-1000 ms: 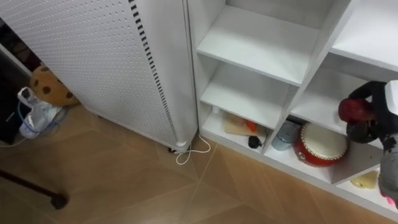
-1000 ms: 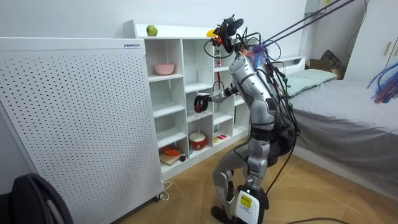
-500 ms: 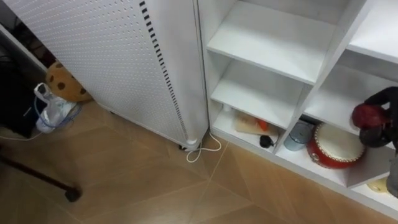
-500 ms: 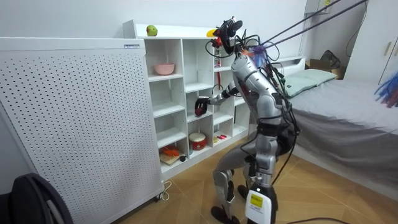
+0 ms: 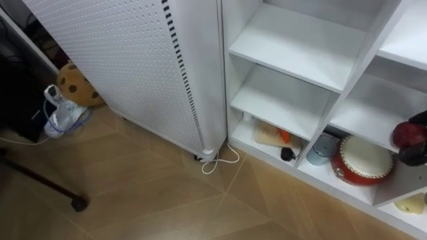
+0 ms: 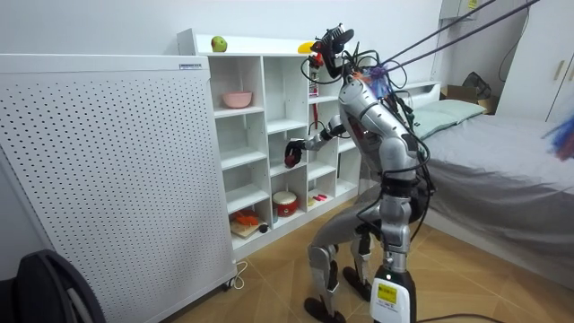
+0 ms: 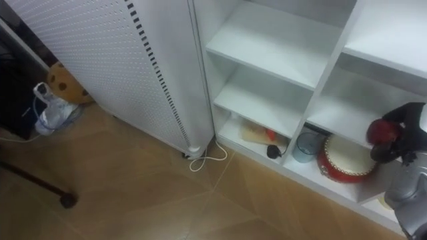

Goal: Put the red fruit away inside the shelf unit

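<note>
A red fruit (image 7: 380, 131) sits in my right hand (image 7: 404, 139), whose dark fingers are curled round it. The hand hovers in front of the white closet (image 5: 287, 47), at the compartment just above the one with the red drum (image 5: 360, 160). In the room view I stand facing the closet with knees bent, the hand with the fruit (image 6: 292, 154) held out to the middle column. A green apple (image 6: 218, 43) and a yellow fruit (image 6: 308, 47) lie on the closet's top.
A white perforated panel (image 5: 133, 60) stands to the left of the closet, with a white cable (image 5: 217, 160) at its foot. The bottom shelf holds a grey cup (image 5: 322, 148) and small items. A pink bowl (image 6: 238, 99) sits on an upper shelf. A bed (image 6: 502, 170) lies behind me.
The eye views have shifted right and down as my head moved. In the room view my torso has shifted a little to the right; the hand with the red fruit stays at the middle column.
</note>
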Robot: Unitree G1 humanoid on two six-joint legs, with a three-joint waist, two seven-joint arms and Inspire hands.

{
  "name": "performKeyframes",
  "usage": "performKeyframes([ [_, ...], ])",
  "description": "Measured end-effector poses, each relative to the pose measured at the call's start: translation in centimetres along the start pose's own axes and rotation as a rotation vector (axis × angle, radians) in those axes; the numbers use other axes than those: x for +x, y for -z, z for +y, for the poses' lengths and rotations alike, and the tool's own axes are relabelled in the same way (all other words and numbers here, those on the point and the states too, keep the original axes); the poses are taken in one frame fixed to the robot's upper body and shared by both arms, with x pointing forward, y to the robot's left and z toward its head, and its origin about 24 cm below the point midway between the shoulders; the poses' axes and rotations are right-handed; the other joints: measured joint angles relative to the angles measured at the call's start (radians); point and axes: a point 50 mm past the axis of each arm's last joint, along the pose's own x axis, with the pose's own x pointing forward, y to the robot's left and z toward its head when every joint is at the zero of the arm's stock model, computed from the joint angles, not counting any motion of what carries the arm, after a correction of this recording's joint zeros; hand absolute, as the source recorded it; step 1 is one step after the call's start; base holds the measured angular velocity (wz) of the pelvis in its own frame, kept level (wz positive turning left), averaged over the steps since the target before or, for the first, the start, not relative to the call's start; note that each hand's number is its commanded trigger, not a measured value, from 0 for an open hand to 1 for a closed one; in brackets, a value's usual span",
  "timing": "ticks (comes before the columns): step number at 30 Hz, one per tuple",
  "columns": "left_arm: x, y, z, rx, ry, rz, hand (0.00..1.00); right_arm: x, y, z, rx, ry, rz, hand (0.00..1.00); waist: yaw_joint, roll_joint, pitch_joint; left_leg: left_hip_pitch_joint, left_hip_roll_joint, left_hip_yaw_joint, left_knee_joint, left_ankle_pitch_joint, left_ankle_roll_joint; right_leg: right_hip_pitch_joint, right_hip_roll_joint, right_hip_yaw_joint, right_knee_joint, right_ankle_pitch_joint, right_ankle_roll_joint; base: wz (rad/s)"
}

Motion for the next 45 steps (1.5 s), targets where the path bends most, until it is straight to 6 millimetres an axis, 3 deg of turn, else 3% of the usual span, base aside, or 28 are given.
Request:
performKeyframes([
  [4,0.0,0.1,0.6,0.001,-0.040,0.002,0.00,0.1,-0.3,-0.4,0.007,0.060,-0.005,1.00,0.000,0.000,0.0000,-0.003,-0.001,0.000,0.008,0.000,0.000,-0.002,-0.003,0.001,0.007,-0.001,-0.001,0.00],
  [6,0.0,0.1,0.7,0.002,-0.050,0.003,0.00,0.1,-0.3,-0.6,0.008,0.092,-0.006,0.04,0.000,0.000,0.0000,-0.006,-0.002,0.001,0.021,-0.003,0.004,-0.003,-0.006,0.001,0.018,-0.005,0.000,0.00],
  [7,0.0,0.1,0.7,0.002,-0.053,0.003,0.00,0.2,-0.4,-0.9,0.011,0.112,-0.007,0.00,0.000,0.000,-0.0001,-0.008,-0.001,0.000,0.025,-0.005,0.006,-0.003,-0.007,0.001,0.021,-0.006,0.000,0.00],
  [11,0.0,0.1,0.8,0.002,-0.066,0.002,0.00,0.6,-0.8,-1.8,0.044,0.169,0.004,0.00,0.000,0.000,-0.0004,-0.010,-0.001,-0.001,0.029,-0.009,0.013,-0.003,-0.008,0.000,0.022,-0.005,0.000,0.00],
  [25,0.0,0.2,1.2,-0.003,-0.136,0.015,0.00,0.6,-0.1,-2.0,0.169,0.228,0.113,0.00,0.001,0.001,-0.0020,-0.021,-0.002,0.002,0.053,-0.015,0.016,0.000,-0.023,-0.013,0.037,-0.007,0.010,0.02],
  [33,0.0,0.2,1.8,-0.021,-0.165,0.020,0.00,0.5,0.6,-2.0,0.186,0.229,0.161,0.00,0.002,0.002,-0.0029,-0.009,-0.027,-0.001,0.056,-0.016,0.018,0.011,-0.036,-0.007,0.048,-0.014,0.018,0.05],
  [45,-0.3,1.3,1.4,-0.001,-0.118,0.035,0.00,-0.7,3.1,-0.4,0.077,0.128,0.136,0.00,0.006,0.041,-0.0092,0.070,-0.014,0.004,0.070,-0.049,0.033,0.100,-0.032,-0.006,0.038,-0.025,0.037,-0.02],
])
